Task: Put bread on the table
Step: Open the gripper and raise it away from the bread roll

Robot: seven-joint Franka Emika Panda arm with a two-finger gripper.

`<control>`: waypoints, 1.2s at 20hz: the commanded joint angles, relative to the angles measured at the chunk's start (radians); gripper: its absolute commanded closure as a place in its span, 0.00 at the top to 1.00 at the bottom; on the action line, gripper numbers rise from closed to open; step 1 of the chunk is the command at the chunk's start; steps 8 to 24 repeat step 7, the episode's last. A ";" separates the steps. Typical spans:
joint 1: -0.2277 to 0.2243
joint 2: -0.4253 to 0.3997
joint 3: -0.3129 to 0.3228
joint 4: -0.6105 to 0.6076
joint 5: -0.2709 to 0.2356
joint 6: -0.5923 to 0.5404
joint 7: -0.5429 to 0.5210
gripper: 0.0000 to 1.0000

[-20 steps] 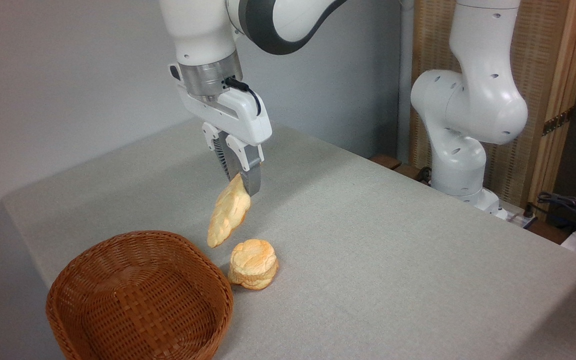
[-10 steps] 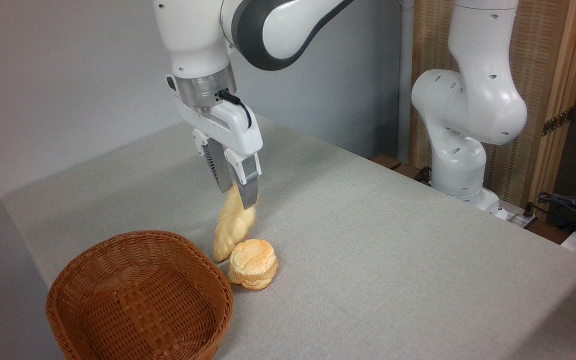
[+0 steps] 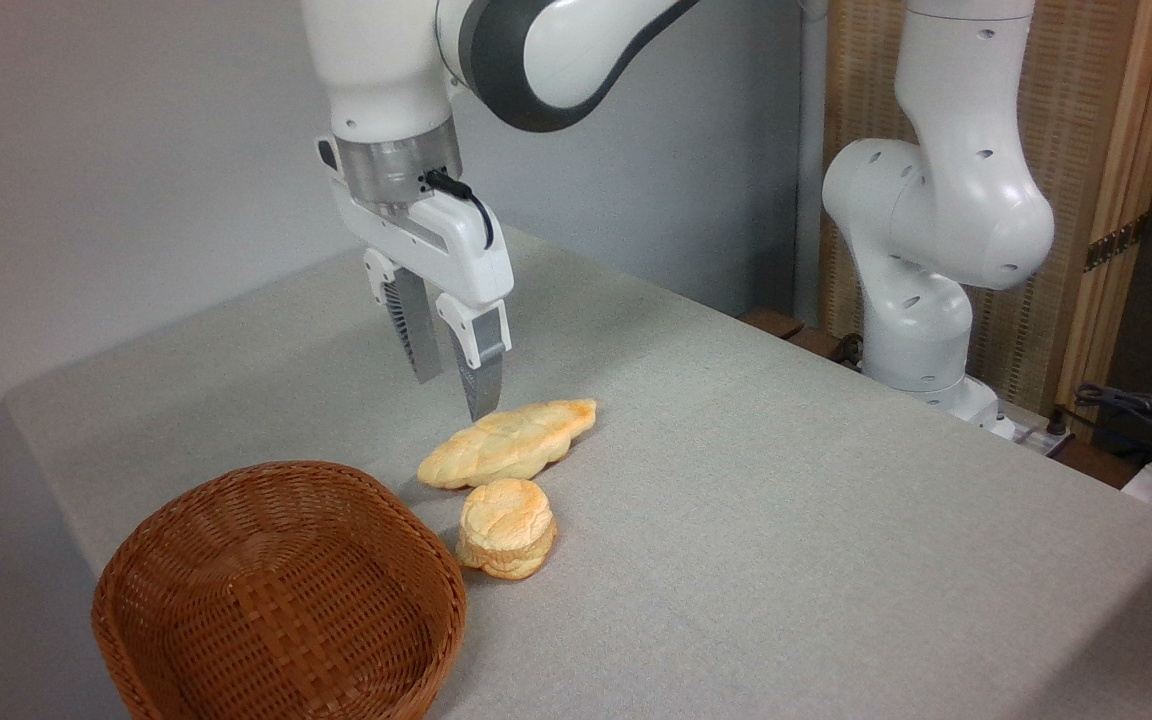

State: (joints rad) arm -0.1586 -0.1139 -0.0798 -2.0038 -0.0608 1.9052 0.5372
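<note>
You can see the braided loaf (image 3: 508, 444) has dropped from the gripper (image 3: 454, 392) since a second ago: it now lies flat on the grey table (image 3: 786, 520), just behind the round bun (image 3: 506, 527). The fingers stand spread and empty above its left end, beside the wicker basket (image 3: 281, 590).

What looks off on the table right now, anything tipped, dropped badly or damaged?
Nothing stands out. The bread lies flat and whole on the table, just behind the round bun, which sits upright beside the empty basket. The gripper hangs open above the loaf.
</note>
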 commanded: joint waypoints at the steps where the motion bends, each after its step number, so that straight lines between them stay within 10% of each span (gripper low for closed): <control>1: 0.002 -0.001 0.064 0.042 0.065 0.018 0.026 1.00; 24: 0.001 0.005 0.129 0.076 0.053 0.020 0.026 1.00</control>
